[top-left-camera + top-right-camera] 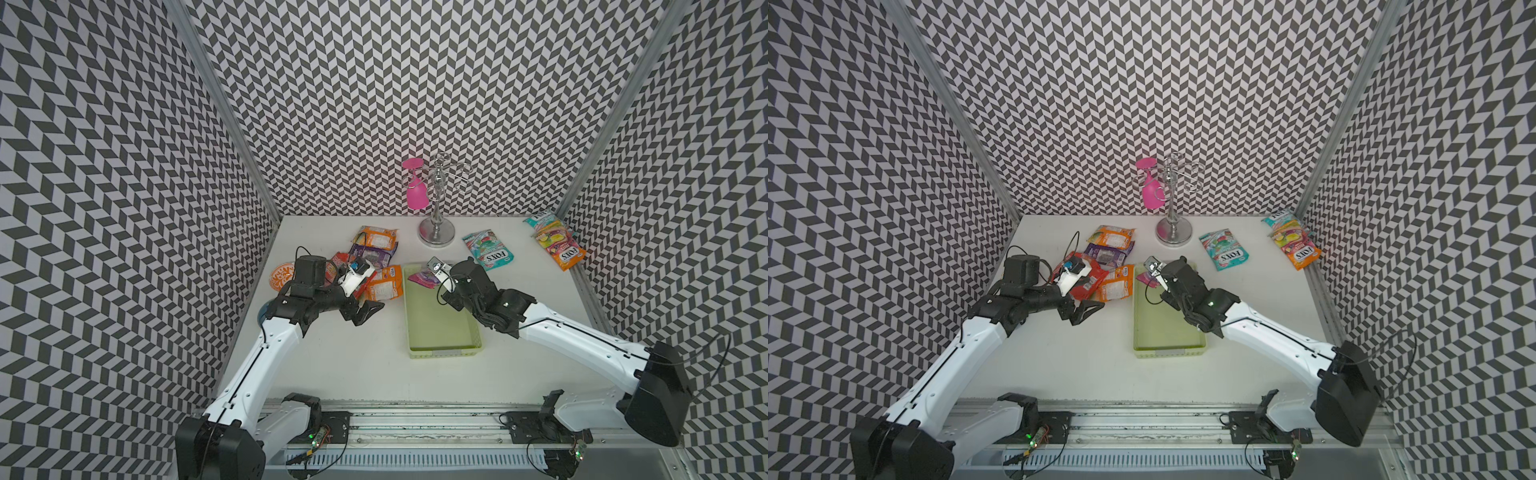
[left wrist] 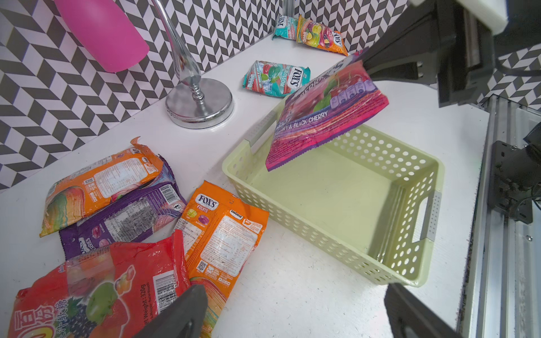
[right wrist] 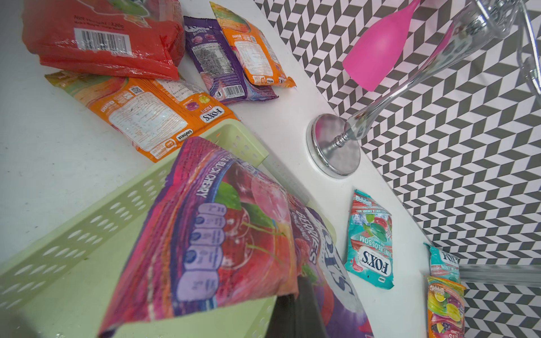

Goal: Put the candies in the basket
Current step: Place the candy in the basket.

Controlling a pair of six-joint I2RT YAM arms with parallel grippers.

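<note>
Right pincer (image 2: 369, 65): clamped on the middle of one side edge of the pink-purple cherry bag (image 2: 325, 111). The bag hangs tilted over the far end of the basket (image 2: 322, 234). Its low edge sits about at rim level; I cannot tell whether it touches.

Basket: pale green with perforated sides, mid-tabletop (image 1: 353, 374), long sides running from front to far edge. It shows in both top views.

Left pincer (image 1: 365, 312): jaws spread wide, holding nothing, raised over the tabletop between the heap of bags and the basket's left wall. In the left wrist view one finger (image 2: 181, 310) shows in front of the red bag (image 2: 117, 278).

Heap, far-left part of the tabletop:
- Orange bag (image 1: 376, 239) lies nearest the far edge, overlapping the purple bag (image 1: 371, 254).
- The red bag lies toward the front.
- The FOX'S Fruits bag (image 1: 384, 284) is orange and back side up, one edge under the red bag, just beside the basket's left wall.

Right side:
- Teal bag (image 1: 490, 249) lies flat near the far edge, right of the chrome stand (image 1: 436, 232).
- In the far right corner, a second teal bag (image 1: 539, 217) has an orange fruit bag (image 1: 561, 247) lying partly on it.

Pink cup (image 1: 417, 195) hangs upside down on the stand. Orange-patterned bowl (image 1: 281, 276) sits by the left edge, partly behind the left arm.
</note>
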